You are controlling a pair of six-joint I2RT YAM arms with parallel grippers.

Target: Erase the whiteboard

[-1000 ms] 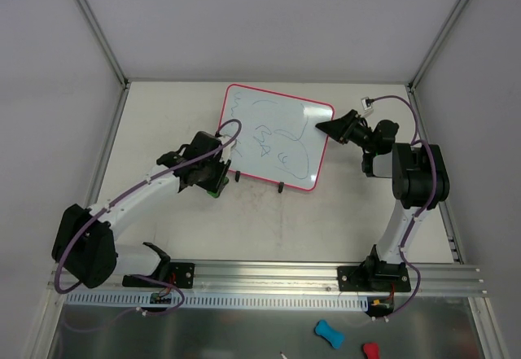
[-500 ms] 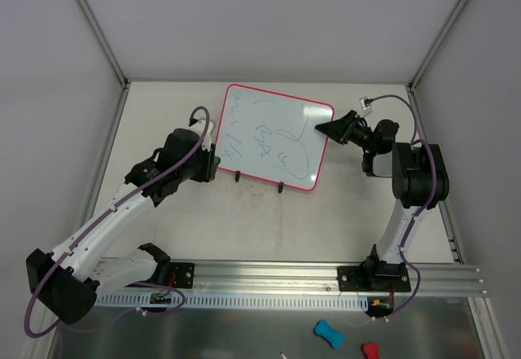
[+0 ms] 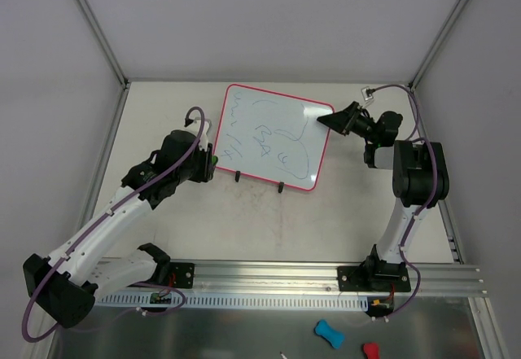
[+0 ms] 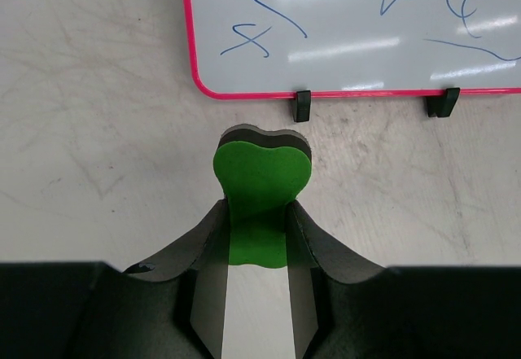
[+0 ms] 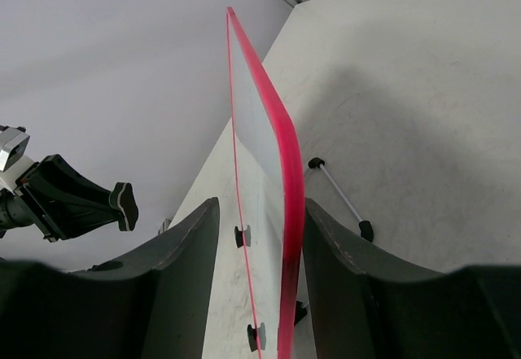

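Observation:
The whiteboard [image 3: 273, 135] stands tilted on two black feet at the back middle of the table, pink-red frame, blue scribbles on its face. My left gripper [image 3: 213, 162] is just left of the board's lower left corner, shut on a green eraser [image 4: 260, 176] that points at the board's bottom edge [image 4: 358, 92] from a short way off. My right gripper [image 3: 330, 121] is open and straddles the board's right edge [image 5: 286, 155]. One finger [image 5: 334, 253] lies close against the frame and the other stands off the face.
The board's thin support rod [image 5: 338, 196] props it from behind. A metal rail [image 3: 277, 282] runs along the near edge. A blue piece [image 3: 328, 333] and a red piece [image 3: 370, 351] lie on the metal sheet below it. Enclosure walls stand at the back and sides.
My left arm has risen, lifting the green eraser near the board's lower left corner. My right gripper has shifted slightly upward along the board's right edge.

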